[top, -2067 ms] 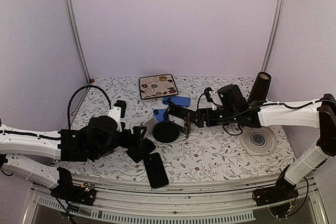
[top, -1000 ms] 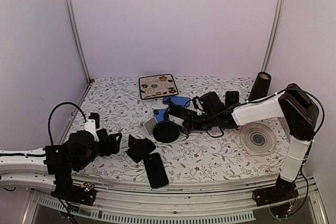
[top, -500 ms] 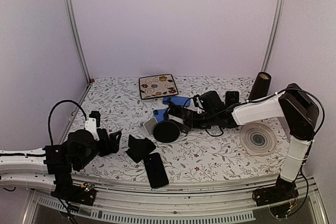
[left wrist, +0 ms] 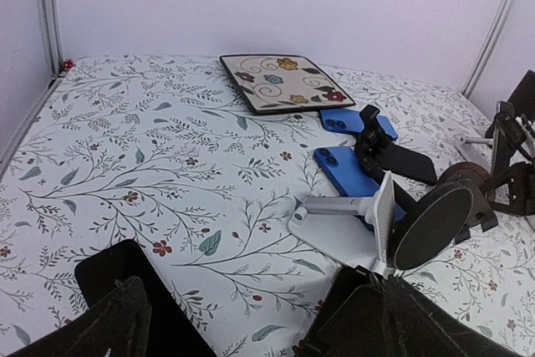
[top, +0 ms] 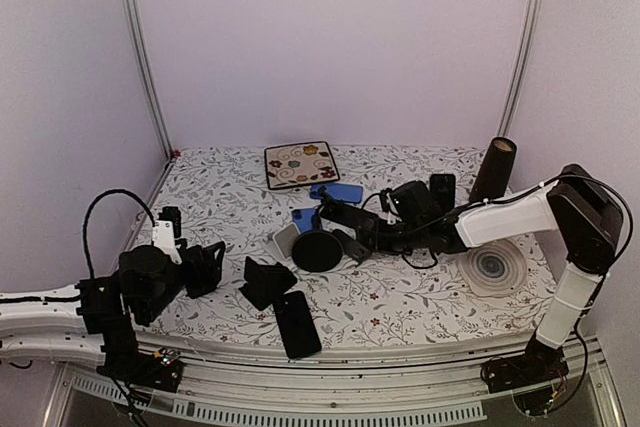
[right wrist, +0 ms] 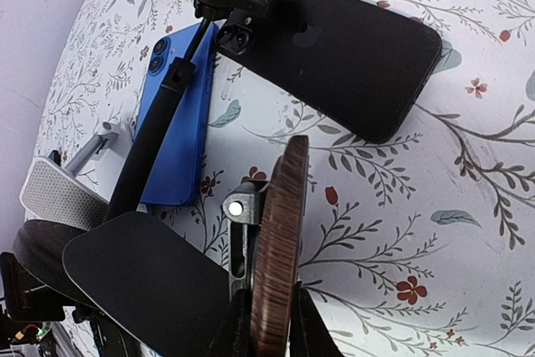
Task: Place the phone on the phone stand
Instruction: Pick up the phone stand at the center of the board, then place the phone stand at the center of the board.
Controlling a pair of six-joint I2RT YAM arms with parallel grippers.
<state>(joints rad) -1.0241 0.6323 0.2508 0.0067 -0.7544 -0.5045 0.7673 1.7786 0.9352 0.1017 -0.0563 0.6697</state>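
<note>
A black phone (top: 297, 323) lies flat near the table's front edge. Two blue phones (top: 336, 192) (top: 305, 219) lie further back; both show in the right wrist view. A phone stand with a brown wooden plate (right wrist: 280, 232) stands mid-table. My right gripper (right wrist: 269, 323) is shut on the wooden plate's edge, one finger against each face. My left gripper (top: 205, 269) hangs open at the front left, holding nothing, its fingers (left wrist: 117, 315) wide apart.
A folded black stand (top: 265, 282) lies beside the black phone. A white stand (top: 287, 239) and a black arm stand (top: 335, 209) sit by the blue phones. A patterned square plate (top: 301, 164) lies at the back, a dark cylinder (top: 495, 167) and a grey round dish (top: 492, 267) at the right.
My right gripper has closed onto the stand's wooden plate. The left arm drew back from the folded black stand toward the left and stays open.
</note>
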